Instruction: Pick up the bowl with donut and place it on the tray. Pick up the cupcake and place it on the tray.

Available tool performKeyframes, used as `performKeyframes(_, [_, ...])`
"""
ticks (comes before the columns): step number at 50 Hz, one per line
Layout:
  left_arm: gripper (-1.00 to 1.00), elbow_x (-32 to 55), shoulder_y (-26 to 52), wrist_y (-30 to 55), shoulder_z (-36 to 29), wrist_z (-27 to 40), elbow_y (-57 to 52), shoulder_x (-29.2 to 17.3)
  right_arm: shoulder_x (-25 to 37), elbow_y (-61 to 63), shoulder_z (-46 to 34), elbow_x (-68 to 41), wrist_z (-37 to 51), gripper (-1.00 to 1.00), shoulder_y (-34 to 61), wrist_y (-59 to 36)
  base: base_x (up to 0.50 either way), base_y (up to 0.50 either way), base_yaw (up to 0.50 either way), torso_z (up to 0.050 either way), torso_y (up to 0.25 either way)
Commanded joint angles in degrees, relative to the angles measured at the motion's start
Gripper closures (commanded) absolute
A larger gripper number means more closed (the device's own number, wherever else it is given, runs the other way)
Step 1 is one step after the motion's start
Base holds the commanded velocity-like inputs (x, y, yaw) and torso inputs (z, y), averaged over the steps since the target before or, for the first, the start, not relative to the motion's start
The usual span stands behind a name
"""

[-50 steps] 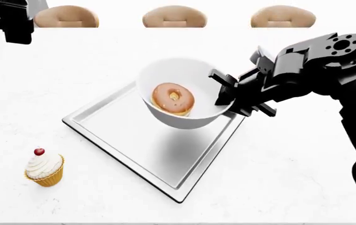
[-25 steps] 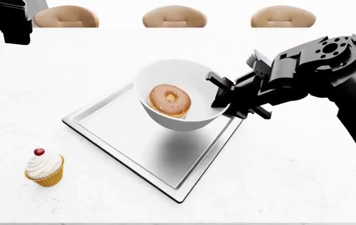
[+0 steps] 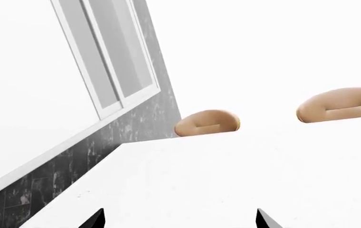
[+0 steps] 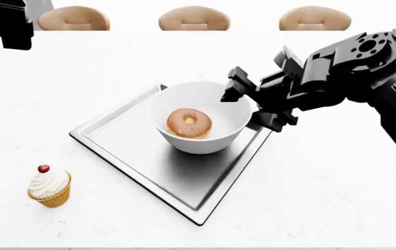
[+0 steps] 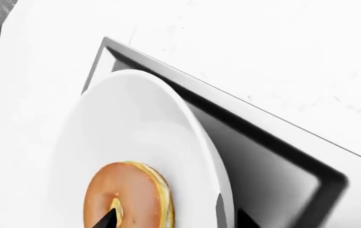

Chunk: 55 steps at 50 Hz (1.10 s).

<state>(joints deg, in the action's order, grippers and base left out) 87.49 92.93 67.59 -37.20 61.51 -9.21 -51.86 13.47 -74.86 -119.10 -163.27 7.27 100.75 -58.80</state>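
The white counter (image 4: pixel 337 198) carries no readable writing, nor does anything on it. The square metallic tray (image 4: pixel 125 148) lies cornerwise, open counter on every side. The white bowl (image 4: pixel 201 117) sits on the tray's far half, near its far right rim, upright, with the glazed donut (image 4: pixel 189 123) lying inside. The right gripper (image 4: pixel 247 107) straddles the bowl's right rim, fingers spread, one inside and one outside. The cupcake (image 4: pixel 48 187) stands on bare counter, well apart from the tray's near-left edge. The left gripper (image 3: pixel 179 219) shows two tips spread apart over empty counter.
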Motion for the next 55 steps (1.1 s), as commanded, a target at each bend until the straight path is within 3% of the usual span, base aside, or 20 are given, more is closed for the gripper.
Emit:
performKeyframes(1, [-1.00,0.2,-0.2,-0.2,0.0,0.0,-0.2,-0.3,-0.1,0.0,-4.5,-2.3,-2.1,-1.00,1.6,0.0,0.00,0.00,0.00,0.000,0.000])
performKeyframes(8, [-1.00,0.5,0.5,0.4,-0.3,0.2,0.1,0.1,2.1,2.4,-6.3,-2.1,2.0,-1.00,6.7,-1.4,0.00,0.00,0.00,0.000,0.000])
performKeyframes(15, [-1.00,1.5,1.8,1.5,-0.5,1.0,0.4,0.4,10.5,22.9,-8.3,-2.4,17.2,-1.00,19.3,5.1,0.00,0.00,0.00,0.000,0.000])
performKeyframes(20, [-1.00,2.3,2.5,2.8,-1.2,0.2,1.1,1.1,14.0,29.3,-8.6,-3.5,23.2,-1.00,25.9,6.3,0.00,0.00,0.00,0.000,0.000])
performKeyframes(26, [-1.00,14.6,3.6,8.1,-3.2,2.9,6.9,3.5,16.1,31.8,-8.4,-2.8,25.3,-1.00,29.0,7.0,0.00,0.00,0.00,0.000,0.000])
performKeyframes(37, [-1.00,38.7,15.3,15.8,-13.8,12.3,17.2,6.1,17.7,30.9,-8.0,-0.4,25.4,-1.00,29.5,6.6,0.00,0.00,0.00,0.000,0.000])
performKeyframes(55, [-1.00,62.6,21.7,10.8,-27.9,18.3,19.5,4.0,22.1,35.2,-7.8,2.2,28.1,-1.00,29.4,9.3,0.00,0.00,0.00,0.000,0.000])
